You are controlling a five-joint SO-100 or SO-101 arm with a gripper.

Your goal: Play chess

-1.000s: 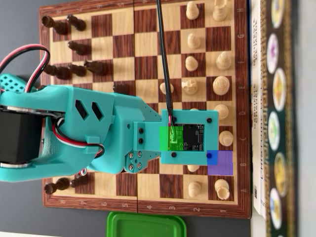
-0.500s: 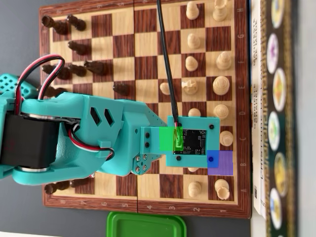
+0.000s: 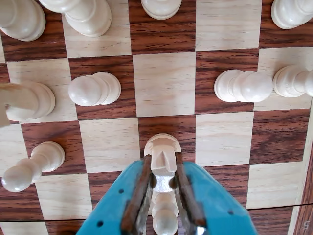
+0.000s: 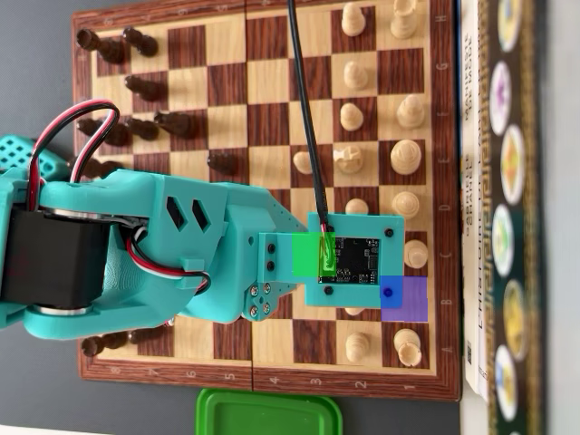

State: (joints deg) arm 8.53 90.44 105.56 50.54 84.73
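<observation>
In the wrist view my blue gripper [image 3: 163, 159] is shut on a white chess piece [image 3: 163, 166], its brown pads pressing both sides of the stem. The piece's round base lies over a dark square of the wooden chessboard [image 3: 164, 83]. I cannot tell whether the base touches the board. In the overhead view the teal arm [image 4: 181, 254] reaches over the lower part of the chessboard [image 4: 258, 82]. The wrist camera mount [image 4: 353, 258] hides the jaws and the held piece.
White pawns [image 3: 94, 89] [image 3: 243, 86] stand on squares ahead of the gripper, and larger white pieces [image 3: 83, 14] beyond. Black pieces [image 4: 136, 86] fill the board's left side in the overhead view. A green lid [image 4: 267, 412] lies below the board and a printed box [image 4: 507, 217] lies at its right.
</observation>
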